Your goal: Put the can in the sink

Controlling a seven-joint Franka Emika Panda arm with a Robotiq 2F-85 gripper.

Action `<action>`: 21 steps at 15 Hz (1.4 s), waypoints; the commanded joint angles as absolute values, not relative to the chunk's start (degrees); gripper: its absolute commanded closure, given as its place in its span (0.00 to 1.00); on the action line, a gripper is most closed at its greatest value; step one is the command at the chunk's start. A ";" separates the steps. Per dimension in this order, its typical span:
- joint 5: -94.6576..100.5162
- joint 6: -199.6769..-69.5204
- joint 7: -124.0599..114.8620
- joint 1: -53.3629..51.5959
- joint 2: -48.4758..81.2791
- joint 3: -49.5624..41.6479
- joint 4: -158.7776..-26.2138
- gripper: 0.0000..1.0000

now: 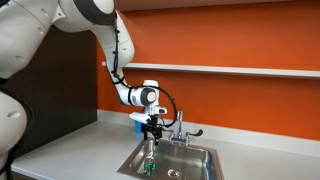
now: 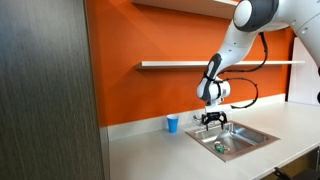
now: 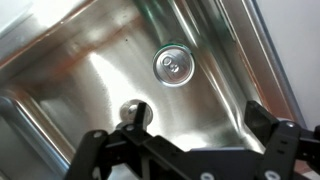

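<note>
kitchenette, stainless sink (image 1: 197,160) with chrome faucet (image 1: 181,127), pale countertop (image 2: 150,150), orange wall (image 2: 140,35), wall shelf (image 2: 175,65), dark wood cabinet (image 2: 45,90)

Behind the tool (image 1: 152,128) rises a flat orange wall (image 1: 240,35). A long white shelf (image 1: 240,71) runs along it above the tool's height, and in an exterior view a second white ledge (image 2: 185,5) shows higher up the same wall. Below the tool spreads a pale grey worktop (image 1: 75,150), which meets the wall in a low light strip. A tall, dark wood-grain cabinet side (image 2: 45,90) stands well apart from the tool at the worktop's end, under soft, even indoor light.
</note>
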State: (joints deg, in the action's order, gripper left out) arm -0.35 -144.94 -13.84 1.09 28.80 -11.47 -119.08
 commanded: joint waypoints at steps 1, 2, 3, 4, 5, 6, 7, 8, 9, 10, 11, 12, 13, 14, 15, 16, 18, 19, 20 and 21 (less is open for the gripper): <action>3.08 -142.94 -12.43 0.61 24.39 -11.05 -122.51 0.00; 4.32 -143.23 -12.87 0.09 23.94 -11.32 -123.17 0.00; 4.98 -143.74 -12.24 0.12 23.28 -10.95 -124.04 0.00; 5.80 -143.76 -12.55 -0.21 22.68 -11.00 -124.80 0.00; 6.69 -143.85 -13.34 -0.72 21.75 -11.18 -125.90 0.00; 7.34 -143.85 -13.94 -1.09 20.72 -11.27 -127.07 0.00; 7.59 -144.03 -14.03 -1.27 19.77 -11.12 -128.20 0.00; 8.04 -144.07 -14.64 -1.66 18.71 -11.19 -129.42 0.00; 8.41 -144.12 -15.04 -1.94 17.68 -11.16 -130.56 0.00; 8.42 -143.93 -15.02 -2.00 16.78 -10.91 -131.61 0.00; 8.38 -143.83 -15.02 -2.07 15.80 -10.69 -132.76 0.00; 8.38 -143.80 -15.05 -2.15 14.93 -10.50 -133.89 0.00; 8.40 -143.62 -15.23 -2.29 14.06 -10.34 -134.99 0.00; 8.27 -143.71 -15.24 -2.36 13.22 -10.05 -136.22 0.00; 8.24 -143.75 -15.31 -2.44 12.44 -9.80 -137.36 0.00; 8.11 -143.63 -15.37 -2.48 11.65 -9.45 -138.47 0.00; 8.43 -143.67 -15.98 -2.69 10.26 -9.00 -140.49 0.00; 8.49 -143.67 -16.28 -2.75 9.72 -8.76 -141.32 0.00; 8.58 -143.70 -16.54 -2.80 9.20 -8.50 -142.08 0.00; 8.73 -143.58 -16.86 -2.93 8.55 -8.30 -142.84 0.00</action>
